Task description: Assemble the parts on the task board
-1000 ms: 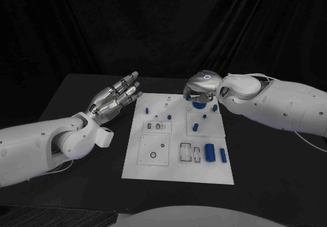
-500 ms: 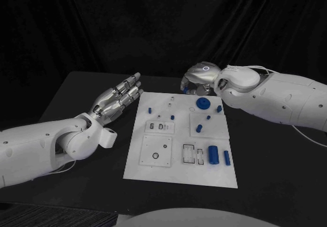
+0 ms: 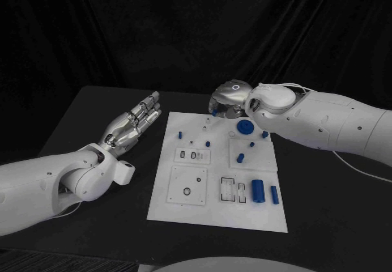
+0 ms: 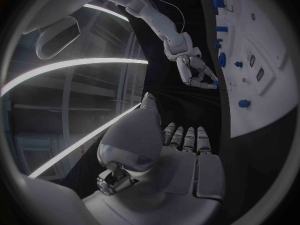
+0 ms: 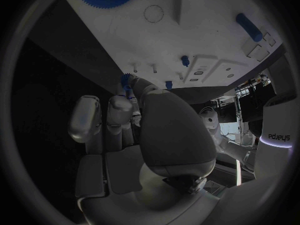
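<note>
The right hand (image 3: 229, 99) pinches a small blue part (image 5: 127, 80); the left hand (image 3: 131, 122) is held open; several parts (image 3: 257, 191) lie unassembled on the task board (image 3: 204, 212).

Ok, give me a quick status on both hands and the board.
Right robot hand at the task board's far edge, pinching a small blue part. Left robot hand open, beside the board. Large blue gear lies on the board. Nothing in the way.

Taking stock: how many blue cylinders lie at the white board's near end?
2: a thick blue cylinder and a thinner blue cylinder beside it, to its right. None seems hidden.
</note>
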### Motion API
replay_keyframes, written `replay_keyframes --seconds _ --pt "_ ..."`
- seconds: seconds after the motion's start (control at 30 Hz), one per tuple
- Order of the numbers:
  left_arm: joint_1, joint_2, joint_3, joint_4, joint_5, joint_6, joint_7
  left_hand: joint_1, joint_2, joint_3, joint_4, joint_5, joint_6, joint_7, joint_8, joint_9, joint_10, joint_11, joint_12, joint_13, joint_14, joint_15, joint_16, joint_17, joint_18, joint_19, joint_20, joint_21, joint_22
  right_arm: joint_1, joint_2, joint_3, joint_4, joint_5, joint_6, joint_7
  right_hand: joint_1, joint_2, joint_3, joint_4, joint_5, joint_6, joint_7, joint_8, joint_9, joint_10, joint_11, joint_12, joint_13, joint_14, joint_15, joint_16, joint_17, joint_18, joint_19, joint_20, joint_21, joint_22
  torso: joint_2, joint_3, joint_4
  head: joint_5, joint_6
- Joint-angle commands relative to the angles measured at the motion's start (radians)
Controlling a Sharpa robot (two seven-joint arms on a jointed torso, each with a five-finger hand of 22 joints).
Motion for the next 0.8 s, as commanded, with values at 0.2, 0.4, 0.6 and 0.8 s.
replay_keyframes --seconds 0.2,0.4,0.6,0.8 --pt "0.003 -0.011 0.001 0.011 -0.167 -0.180 0.205 -0.020 0.002 -0.007 -0.001 -0.035 -0.006 -0.008 -0.005 -0.001 0.000 0.012 -0.003 -0.001 0.001 -0.055 -0.004 -0.001 -0.020 0.001 -0.054 -0.006 -0.001 -0.005 0.007 0.001 -0.005 0.001 0.022 -0.020 -0.012 -0.003 0.000 0.007 -0.005 -0.011 0.000 -0.007 -0.002 -0.004 0.003 -0.008 -0.002 0.000 0.008 0.000 0.003 -0.007 -0.001 0.007 0.004 0.004 0.013 -0.0105 0.0175 -0.016 0.014" --pt "0.003 -0.014 0.001 0.012 -0.179 -0.177 0.205 -0.012 0.012 0.003 -0.003 -0.006 0.011 0.023 -0.002 0.001 0.000 0.017 -0.003 -0.001 0.001 -0.037 -0.004 -0.001 -0.012 0.001 -0.027 -0.006 -0.001 -0.008 0.010 0.001 -0.005 0.001 0.028 -0.020 -0.015 -0.006 0.000 0.010 -0.007 -0.014 0.000 -0.010 -0.002 -0.006 0.004 -0.012 -0.002 -0.002 0.009 -0.001 0.001 -0.007 -0.001 0.008 0.005 0.007 0.013 -0.0137 0.0206 -0.023 0.016" --pt "0.003 -0.013 0.001 0.011 -0.180 -0.164 0.202 -0.002 0.015 0.008 -0.003 0.013 0.021 0.044 -0.001 0.002 0.000 0.022 -0.003 -0.001 0.001 -0.026 -0.004 -0.001 -0.009 0.001 -0.013 -0.006 -0.001 -0.011 0.014 0.001 -0.009 0.001 0.028 -0.019 -0.015 -0.006 0.001 0.010 -0.008 -0.016 0.000 -0.012 -0.002 -0.008 0.004 -0.015 -0.002 -0.002 0.009 -0.001 0.002 -0.008 -0.001 0.008 0.007 0.011 0.010 -0.0120 0.0183 -0.022 0.011" --pt "0.003 -0.013 0.001 0.011 -0.176 -0.149 0.200 0.007 0.016 0.011 -0.003 0.029 0.024 0.051 -0.001 0.003 0.000 0.029 -0.003 -0.001 0.001 -0.012 -0.004 -0.001 -0.007 0.001 0.002 -0.006 -0.001 -0.013 0.019 0.001 -0.011 0.001 0.033 -0.022 -0.015 -0.007 0.001 0.010 -0.008 -0.017 0.000 -0.013 -0.002 -0.009 0.004 -0.016 -0.002 -0.003 0.009 0.000 0.004 -0.009 0.000 0.008 0.008 0.013 0.010 -0.0129 0.0195 -0.018 0.009"
